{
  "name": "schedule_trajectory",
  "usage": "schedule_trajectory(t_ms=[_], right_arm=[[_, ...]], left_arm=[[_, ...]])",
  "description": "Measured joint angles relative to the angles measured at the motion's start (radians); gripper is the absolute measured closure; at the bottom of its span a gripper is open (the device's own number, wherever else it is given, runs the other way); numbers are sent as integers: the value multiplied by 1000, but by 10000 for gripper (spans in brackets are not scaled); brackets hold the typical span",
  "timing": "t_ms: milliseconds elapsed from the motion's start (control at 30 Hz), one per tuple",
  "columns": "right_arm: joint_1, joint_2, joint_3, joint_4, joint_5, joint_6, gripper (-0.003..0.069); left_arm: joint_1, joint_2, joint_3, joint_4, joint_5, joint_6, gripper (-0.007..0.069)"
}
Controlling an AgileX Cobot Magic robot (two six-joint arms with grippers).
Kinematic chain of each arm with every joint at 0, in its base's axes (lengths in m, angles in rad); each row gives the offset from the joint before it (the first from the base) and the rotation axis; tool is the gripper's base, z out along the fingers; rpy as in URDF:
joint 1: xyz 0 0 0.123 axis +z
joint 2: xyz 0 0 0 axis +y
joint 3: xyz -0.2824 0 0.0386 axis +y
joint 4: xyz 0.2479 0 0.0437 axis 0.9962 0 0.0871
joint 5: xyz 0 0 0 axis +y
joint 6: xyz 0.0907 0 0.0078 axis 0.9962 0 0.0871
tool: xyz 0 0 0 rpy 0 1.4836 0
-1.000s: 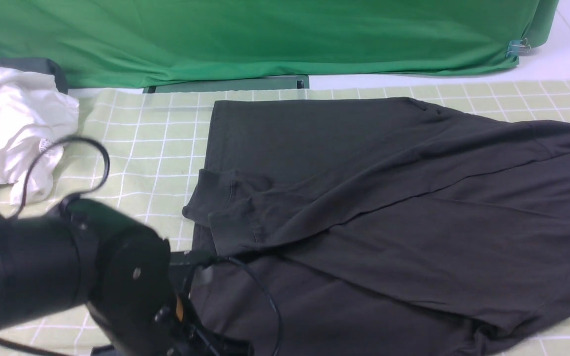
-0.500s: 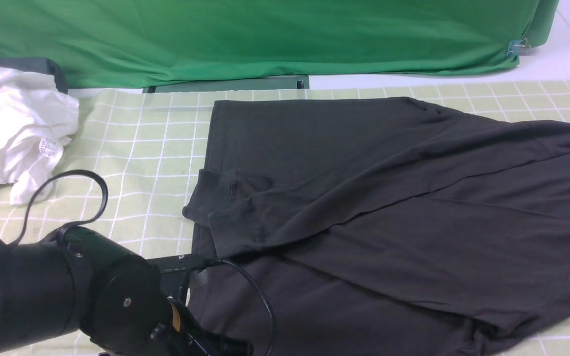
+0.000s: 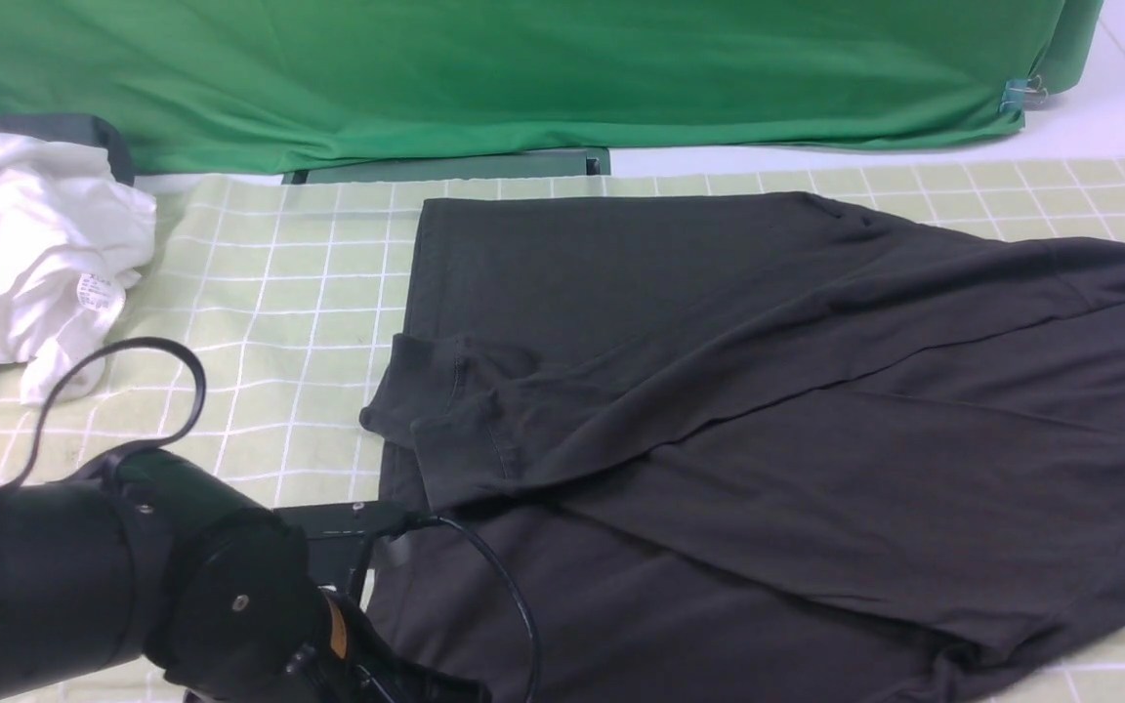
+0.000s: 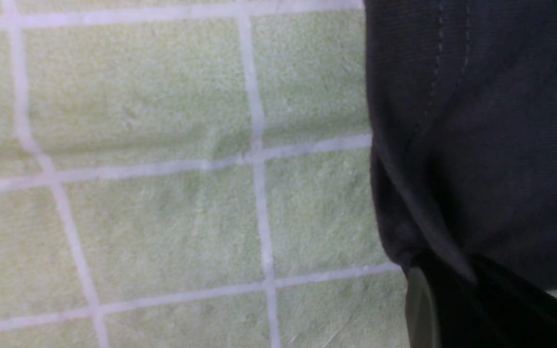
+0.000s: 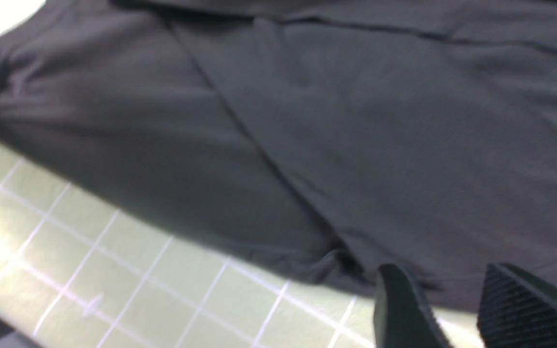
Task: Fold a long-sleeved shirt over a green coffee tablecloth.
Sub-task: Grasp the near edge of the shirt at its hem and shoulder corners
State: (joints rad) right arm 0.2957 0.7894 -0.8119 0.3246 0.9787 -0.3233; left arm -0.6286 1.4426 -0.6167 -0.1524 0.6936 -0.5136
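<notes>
Lower now than a second ago, the left arm point(image 3: 133, 576) has sunk toward the near left edge of the long-sleeved shirt point(image 3: 719, 410), and the left jaws have closed, pinching the black hem. The shirt lies spread on the green coffee tablecloth point(image 3: 270, 293) covering the surface, with its sleeves laid across the body and the cuffs near the left side. The right jaws stand apart by the shirt's right edge, holding nothing. Folding seems partway: the sleeves are in, but the body looks unfolded, so the main folds remain.
</notes>
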Motion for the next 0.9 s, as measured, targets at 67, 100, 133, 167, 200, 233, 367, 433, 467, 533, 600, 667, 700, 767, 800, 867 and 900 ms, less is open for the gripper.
schedule_trajectory(t_ms=[67,100,133,167,200,233,367,433,467,533,600,667,700,767,800,867,900], right_arm=[[39,10,25,2,-8,-1,418],[73,27,40,2,-19,-6,415],[105,43,62,1,-27,-13,409],[134,59,76,-6,-33,-18,402],[172,82,93,-16,-38,-21,385],[211,103,105,-25,-41,-21,374],[350,235,144,-151,-50,-5,268],[401,309,147,-247,-68,58,228],[419,346,147,-300,-86,98,218],[433,397,147,-374,-114,151,211],[434,479,147,-479,-146,233,207],[434,537,147,-536,-160,271,206],[434,567,145,-556,-163,289,207],[436,615,144,-588,-173,308,205],[436,634,144,-603,-176,317,205],[436,660,144,-616,-182,323,205],[436,683,144,-631,-184,323,205]], left_arm=[[0,-17,0,14,10,1,603],[0,-26,0,18,13,1,603],[0,-34,0,21,13,2,603],[0,-40,0,22,13,2,603],[0,-45,0,25,13,2,603],[0,-49,0,29,13,4,603],[0,-52,0,30,30,23,603],[0,-52,0,34,32,25,603],[0,-52,0,34,32,25,603],[0,-52,0,39,32,25,603],[0,-52,0,46,31,26,603],[0,-52,0,48,31,27,603],[0,-52,0,48,31,28,603],[0,-52,0,49,30,29,603],[0,-52,0,50,29,29,603],[0,-52,0,50,30,29,603],[0,-52,0,51,28,29,603]])
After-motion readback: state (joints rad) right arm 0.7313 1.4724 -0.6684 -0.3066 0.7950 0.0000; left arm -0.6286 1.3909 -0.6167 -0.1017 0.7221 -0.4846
